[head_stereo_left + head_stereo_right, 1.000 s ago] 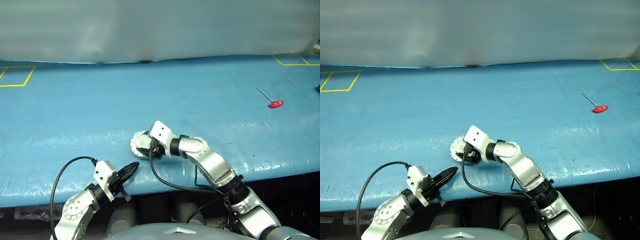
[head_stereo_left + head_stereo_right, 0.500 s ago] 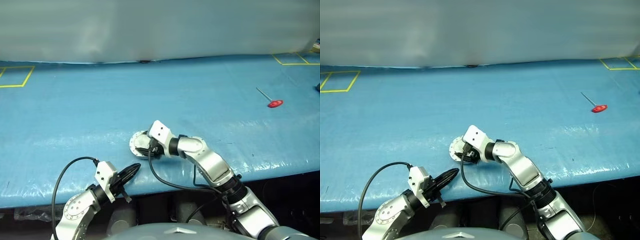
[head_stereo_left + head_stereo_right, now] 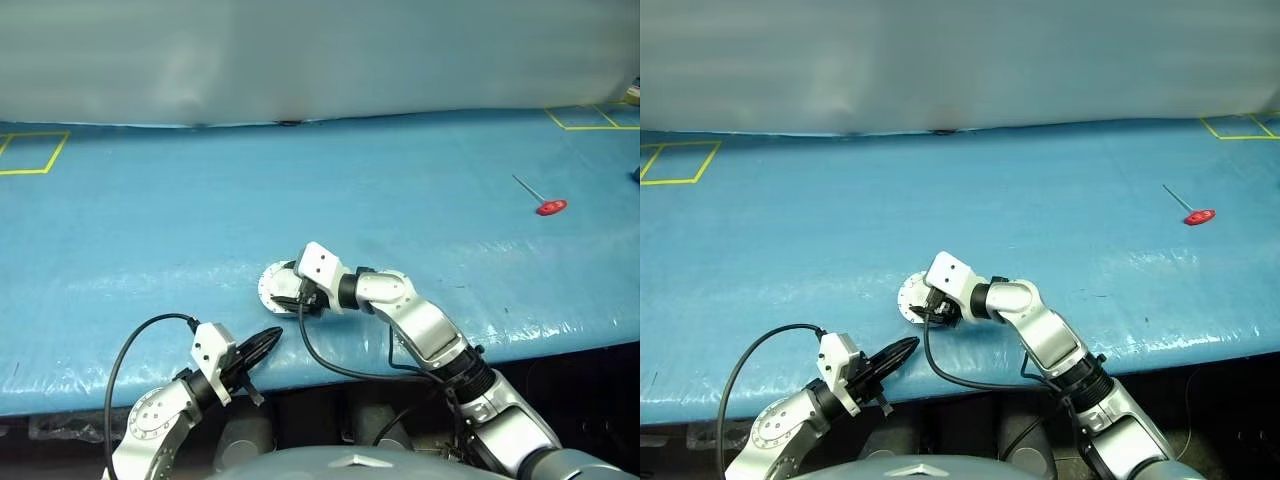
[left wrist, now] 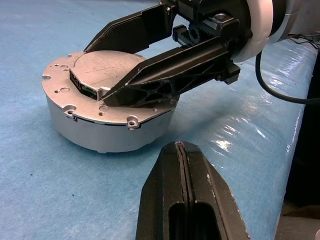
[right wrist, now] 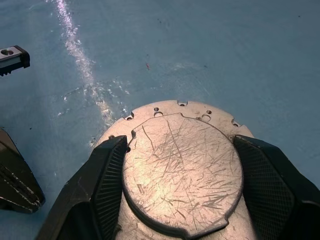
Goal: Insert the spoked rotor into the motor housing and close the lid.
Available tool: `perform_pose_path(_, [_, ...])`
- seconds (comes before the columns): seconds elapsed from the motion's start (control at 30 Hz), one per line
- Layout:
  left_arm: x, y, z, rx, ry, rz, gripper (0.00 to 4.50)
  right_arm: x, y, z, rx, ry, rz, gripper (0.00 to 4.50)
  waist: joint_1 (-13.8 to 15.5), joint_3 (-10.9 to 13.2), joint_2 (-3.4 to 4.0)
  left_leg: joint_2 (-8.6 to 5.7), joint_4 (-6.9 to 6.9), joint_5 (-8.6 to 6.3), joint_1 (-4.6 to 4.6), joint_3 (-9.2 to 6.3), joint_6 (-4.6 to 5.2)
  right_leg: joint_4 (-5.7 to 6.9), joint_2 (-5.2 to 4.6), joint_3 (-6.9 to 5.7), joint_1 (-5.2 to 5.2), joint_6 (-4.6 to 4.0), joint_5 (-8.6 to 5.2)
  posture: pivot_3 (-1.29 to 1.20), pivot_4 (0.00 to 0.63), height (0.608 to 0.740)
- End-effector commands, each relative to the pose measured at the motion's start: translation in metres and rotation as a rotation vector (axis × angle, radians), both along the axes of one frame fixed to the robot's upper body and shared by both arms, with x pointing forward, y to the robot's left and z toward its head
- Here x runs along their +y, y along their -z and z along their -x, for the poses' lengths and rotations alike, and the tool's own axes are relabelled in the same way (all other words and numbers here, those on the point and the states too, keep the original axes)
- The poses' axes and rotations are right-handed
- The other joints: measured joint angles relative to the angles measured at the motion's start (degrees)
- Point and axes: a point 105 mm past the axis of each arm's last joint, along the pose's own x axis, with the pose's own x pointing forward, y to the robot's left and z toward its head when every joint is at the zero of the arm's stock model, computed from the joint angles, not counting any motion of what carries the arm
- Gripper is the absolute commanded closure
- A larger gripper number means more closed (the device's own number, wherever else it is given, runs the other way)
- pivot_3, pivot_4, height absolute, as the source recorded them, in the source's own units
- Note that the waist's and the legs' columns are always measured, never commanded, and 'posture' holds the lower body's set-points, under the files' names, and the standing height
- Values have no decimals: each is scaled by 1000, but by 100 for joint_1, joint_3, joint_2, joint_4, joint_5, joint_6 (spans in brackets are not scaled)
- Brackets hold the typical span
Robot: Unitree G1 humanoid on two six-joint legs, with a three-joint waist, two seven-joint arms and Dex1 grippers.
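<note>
Housing (image 4: 95,127) on counter (image 3: 150,220), near edge: lid (image 5: 182,170) sitting on top, rotor hidden, right fingers (image 5: 107,175) spreading wide around the lid's raised disc, left fingers (image 4: 187,200) closed, holding nothing; closing seemingly finishing.

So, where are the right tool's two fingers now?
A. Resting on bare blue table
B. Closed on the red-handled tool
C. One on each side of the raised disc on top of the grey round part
C: the right tool straddles the scratched raised disc, one finger at each side.
</note>
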Motion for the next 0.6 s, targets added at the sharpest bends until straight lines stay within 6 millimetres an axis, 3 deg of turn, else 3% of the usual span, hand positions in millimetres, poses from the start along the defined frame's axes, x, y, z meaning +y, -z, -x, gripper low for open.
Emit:
perform_pose_path(0.03, [-3,-10,-1,-37,14,18,4500,-10,12,0,106,14,40,1449,3,1,0,-1,0,0,-1,0,0,0,-1,0,0,0,0,0,150,740])
perform_pose_path(0.6, [-3,-9,-1,-38,15,23,4500,-9,8,-6,20,-44,63,1449,0,6,1,-10,-8,-3,-9,0,3,-9,-9,-4,-5,-3,2,0,150,740])
